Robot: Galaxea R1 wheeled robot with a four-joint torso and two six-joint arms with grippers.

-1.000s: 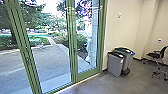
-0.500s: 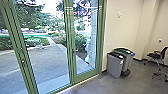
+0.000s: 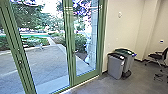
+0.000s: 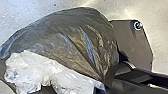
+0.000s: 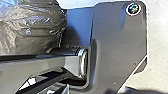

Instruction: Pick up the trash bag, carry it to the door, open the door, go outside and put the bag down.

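- Viewpoint has shifted, furnishings apparently haven't: against a second ago, the door's green uprights (image 3: 69,45) sit farther left in the head view, fitting the robot's own travel or turn.
- Nearest, on the robot's side of the door: trash bag (image 4: 72,37), dark, bulging, close by the base plate (image 4: 133,45). Probably kept tucked in so its weight won't swing wide.
- Pale, clear plastic (image 4: 47,70) bunched against the bag; perhaps its gathered neck, though cannot tell. Thin film; likely to sag and stretch if hung from a small pinch.
- Left hand, right hand: cannot tell whether either is clenched on the bag or released.
- Glass door (image 3: 47,70) looks shut; I judge this the carrying leg.
- Right of the door, two bins (image 3: 115,67) near the wall (image 3: 122,32), presumably placed to leave the doorway usable. Chair (image 3: 155,56) farther right.
- Beyond the door: paved yard (image 3: 37,58), the bag's goal.
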